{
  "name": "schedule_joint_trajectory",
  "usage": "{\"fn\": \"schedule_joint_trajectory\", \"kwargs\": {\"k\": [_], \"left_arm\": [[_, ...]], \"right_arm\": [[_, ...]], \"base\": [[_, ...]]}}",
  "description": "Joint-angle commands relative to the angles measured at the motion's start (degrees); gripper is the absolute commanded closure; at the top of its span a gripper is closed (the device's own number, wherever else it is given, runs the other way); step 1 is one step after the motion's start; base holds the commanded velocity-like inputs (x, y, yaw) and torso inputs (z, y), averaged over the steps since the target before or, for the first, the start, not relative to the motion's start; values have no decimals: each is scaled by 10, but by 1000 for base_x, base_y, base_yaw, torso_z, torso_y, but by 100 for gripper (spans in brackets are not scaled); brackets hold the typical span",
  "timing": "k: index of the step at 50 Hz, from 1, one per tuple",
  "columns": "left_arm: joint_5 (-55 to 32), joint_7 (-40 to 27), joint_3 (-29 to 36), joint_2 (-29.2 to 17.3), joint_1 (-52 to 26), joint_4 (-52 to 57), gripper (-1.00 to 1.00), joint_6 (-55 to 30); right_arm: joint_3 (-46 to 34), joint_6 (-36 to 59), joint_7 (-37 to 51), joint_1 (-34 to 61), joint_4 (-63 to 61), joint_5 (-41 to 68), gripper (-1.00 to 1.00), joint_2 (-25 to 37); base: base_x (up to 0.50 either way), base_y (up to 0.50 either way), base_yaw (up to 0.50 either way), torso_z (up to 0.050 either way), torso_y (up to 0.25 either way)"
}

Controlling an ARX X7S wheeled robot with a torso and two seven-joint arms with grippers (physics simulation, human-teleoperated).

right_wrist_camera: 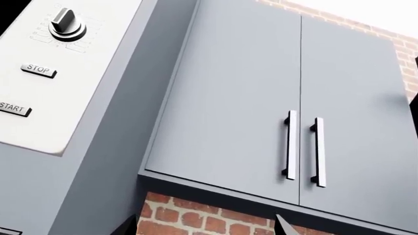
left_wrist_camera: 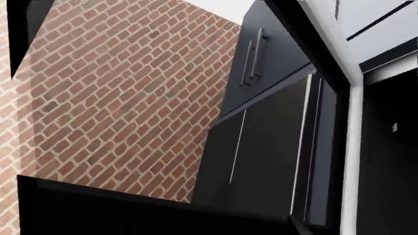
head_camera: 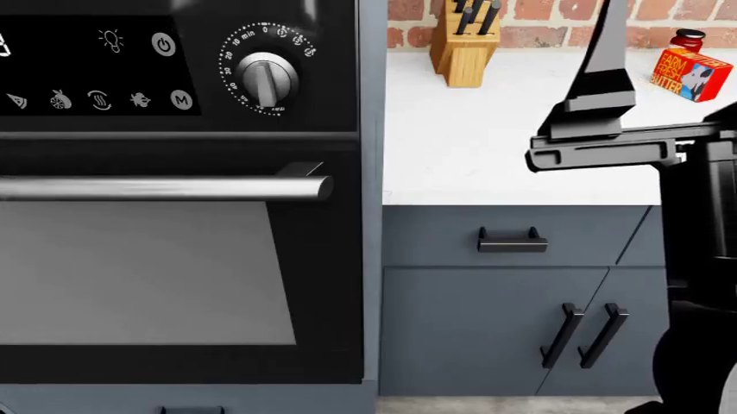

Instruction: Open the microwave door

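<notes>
The microwave shows only in the right wrist view, as a pale control panel [right_wrist_camera: 62, 68] with a dial [right_wrist_camera: 67, 25] and STOP [right_wrist_camera: 38, 70] and START [right_wrist_camera: 13, 108] buttons, set high beside grey wall cupboards [right_wrist_camera: 261, 98]. It lies above and ahead of the right gripper [right_wrist_camera: 202, 227], and toward the robot's left of it; its door and handle are out of every frame, so their long axis cannot be told. The right arm [head_camera: 610, 147] looks the nearer, raised over the white counter [head_camera: 484, 147]. Two dark finger tips [right_wrist_camera: 282, 225] peek in at the frame's edge, spread well apart with brick wall between them, holding and touching nothing. The left gripper is not seen; its camera shows only brick and dark cupboards, so I cannot tell its state. The head view faces the oven [head_camera: 173, 259] and its bar handle [head_camera: 161, 187], below the target.
</notes>
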Motion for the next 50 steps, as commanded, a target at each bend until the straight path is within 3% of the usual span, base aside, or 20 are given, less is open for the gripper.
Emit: {"fn": "schedule_joint_trajectory", "kwargs": {"k": [1,17,33,43,50], "left_arm": [[45,11,61,-66,-8,-143,-100,51],[126,31,177,-79,-125,-290,-100,102],[185,45,228,-115,-192,-398,-100,140],[295,76,311,-137,-297,-464,-100,168],[341,95,331,-176,-331,-474,-100,173]], "right_arm": [[-14,11,-3,9,0,-18,-100,-1],[-31,8,27,13,17,-2,-100,12],[-66,2,63,15,37,5,-100,23],[-71,1,77,14,39,9,-100,29],[-73,8,81,19,38,10,-100,36]], "base": [[0,0,0,0,0],[0,0,0,0,0],[0,0,0,0,0],[0,0,0,0,0],[0,0,0,0,0]]}}
